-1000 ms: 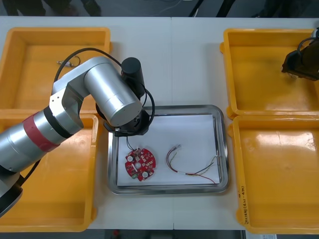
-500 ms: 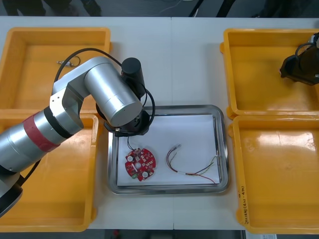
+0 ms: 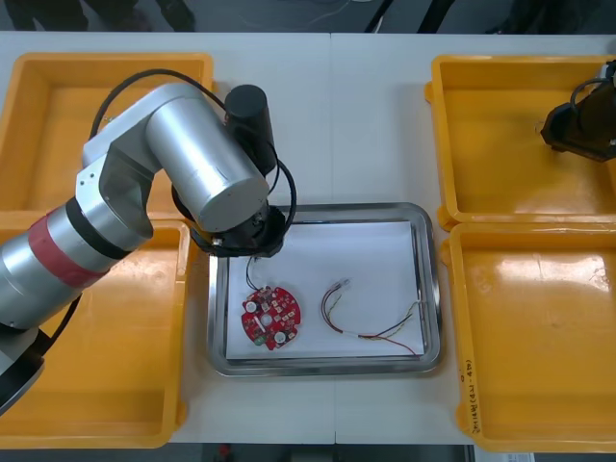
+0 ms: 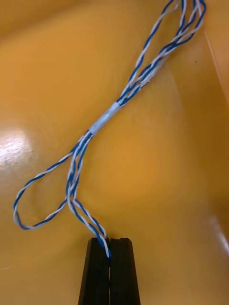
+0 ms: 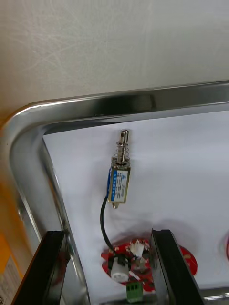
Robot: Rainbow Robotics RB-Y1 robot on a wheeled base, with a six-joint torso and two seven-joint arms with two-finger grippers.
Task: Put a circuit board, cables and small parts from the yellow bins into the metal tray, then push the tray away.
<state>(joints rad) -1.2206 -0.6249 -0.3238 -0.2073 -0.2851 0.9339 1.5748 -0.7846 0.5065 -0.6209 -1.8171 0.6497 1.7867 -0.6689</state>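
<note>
In the left wrist view my left gripper [image 5: 106, 232] stands open above the metal tray's [image 5: 119, 102] far left corner. A small metal part [image 5: 119, 183] with a spring and a black lead lies on the white inside, just beyond the fingers [image 5: 50, 259]. The round red circuit board [image 3: 270, 317] lies near it, and a red and yellow cable [image 3: 371, 322] lies to its right. My right gripper [image 4: 109, 248] is in the far right yellow bin [image 3: 500, 72], shut on a loop of the twisted blue and white cable [image 4: 107, 114].
The left arm [image 3: 207, 168] reaches across the gap between the two left bins [image 3: 106, 385] and covers the tray's far left corner [image 3: 223, 217]. The near right bin [image 3: 539, 337] stands beside the tray. Bare table lies beyond the tray's far rim.
My left gripper has opened and let go of the small metal part in the tray, and its arm has shifted a little farther back. My right gripper has shut on the blue and white cable.
</note>
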